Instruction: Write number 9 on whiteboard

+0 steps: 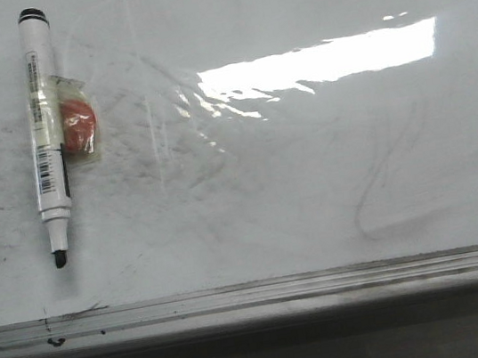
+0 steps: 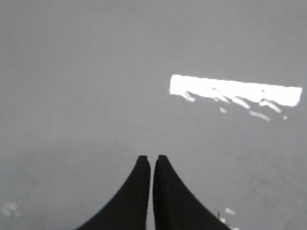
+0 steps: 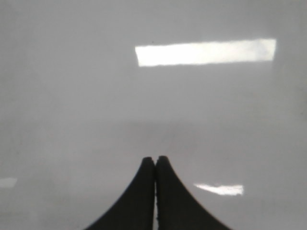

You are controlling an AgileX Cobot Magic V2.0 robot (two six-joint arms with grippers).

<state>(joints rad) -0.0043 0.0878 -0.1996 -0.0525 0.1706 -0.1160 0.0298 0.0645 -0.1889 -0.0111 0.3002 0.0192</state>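
Note:
The whiteboard [image 1: 311,177] fills the front view, glossy white and smeared with grey erased marks. No number 9 is in view on it; only a faint grey erased squiggle [image 1: 378,203] shows at the right. Neither arm appears in the front view. In the left wrist view my left gripper [image 2: 151,158] hangs over plain grey-white surface, its black fingers [image 2: 139,191] drawn together with nothing between them. In the right wrist view my right gripper [image 3: 155,159] is shut and empty too, over the same kind of bare surface.
A white marker [image 1: 44,127] with a black cap lies on the board at the far left, its bare tip pointing toward the ledge. A red disc in clear wrap [image 1: 79,126] lies against it. A grey metal ledge [image 1: 256,295] runs along the near edge. Glare [image 1: 320,60] marks the centre.

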